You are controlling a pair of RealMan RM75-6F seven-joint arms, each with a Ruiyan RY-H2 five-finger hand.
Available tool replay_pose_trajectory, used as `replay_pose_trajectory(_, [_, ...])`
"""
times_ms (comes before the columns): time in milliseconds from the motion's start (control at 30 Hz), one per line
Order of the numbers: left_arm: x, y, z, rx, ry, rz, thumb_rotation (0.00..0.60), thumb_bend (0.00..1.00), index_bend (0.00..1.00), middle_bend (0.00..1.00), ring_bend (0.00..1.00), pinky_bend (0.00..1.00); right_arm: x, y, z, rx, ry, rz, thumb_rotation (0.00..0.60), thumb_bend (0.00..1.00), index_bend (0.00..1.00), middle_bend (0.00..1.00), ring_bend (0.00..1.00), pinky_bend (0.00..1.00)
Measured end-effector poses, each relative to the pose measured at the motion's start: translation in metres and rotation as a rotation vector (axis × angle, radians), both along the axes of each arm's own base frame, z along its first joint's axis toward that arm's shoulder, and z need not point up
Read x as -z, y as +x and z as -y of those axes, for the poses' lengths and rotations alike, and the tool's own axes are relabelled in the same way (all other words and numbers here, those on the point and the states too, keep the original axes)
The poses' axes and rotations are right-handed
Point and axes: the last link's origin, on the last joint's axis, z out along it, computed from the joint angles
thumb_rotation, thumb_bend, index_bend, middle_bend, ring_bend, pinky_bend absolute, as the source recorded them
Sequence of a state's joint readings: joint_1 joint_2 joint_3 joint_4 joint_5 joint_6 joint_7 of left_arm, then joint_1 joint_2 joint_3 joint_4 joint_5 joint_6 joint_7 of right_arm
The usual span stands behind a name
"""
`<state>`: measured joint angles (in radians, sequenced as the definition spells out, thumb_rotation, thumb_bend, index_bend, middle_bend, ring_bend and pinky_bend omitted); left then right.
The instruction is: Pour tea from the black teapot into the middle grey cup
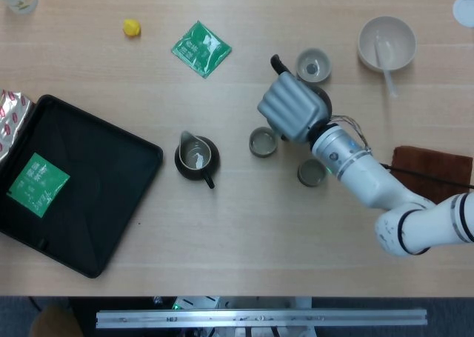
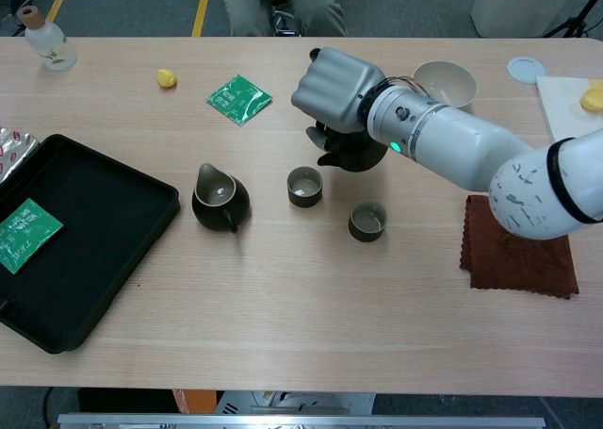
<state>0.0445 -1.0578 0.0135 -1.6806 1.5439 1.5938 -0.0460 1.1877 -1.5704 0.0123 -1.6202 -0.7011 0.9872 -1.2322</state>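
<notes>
My right hand (image 1: 291, 107) (image 2: 337, 90) grips the black teapot (image 1: 323, 97) (image 2: 350, 151) from above and holds it off the table. In the chest view the pot hangs just behind and right of the middle grey cup (image 1: 263, 141) (image 2: 304, 186), its spout pointing left. A second grey cup (image 1: 312, 172) (image 2: 367, 221) stands nearer the front, beside my forearm. The third grey cup (image 1: 313, 65) stands behind the pot and shows only in the head view. The hand covers most of the pot. My left hand is not in view.
A dark pitcher (image 1: 197, 158) (image 2: 220, 198) stands left of the middle cup. A black tray (image 1: 89, 204) with a green packet fills the left. Another green packet (image 1: 201, 49), a white bowl with spoon (image 1: 386, 44) and a brown cloth (image 2: 520, 245) lie around.
</notes>
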Motion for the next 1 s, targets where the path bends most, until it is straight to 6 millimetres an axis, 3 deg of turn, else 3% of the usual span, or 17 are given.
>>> replay_pose_trajectory(1000, [0.000,-0.007,0.007,-0.012,0.022,0.015,0.600,0.27,0.09,0.16,0.07,0.07,0.024,0.031,-0.011,-0.154,-0.033,-0.149,0.306,0.55,0.97,0.90,0.80,0.17])
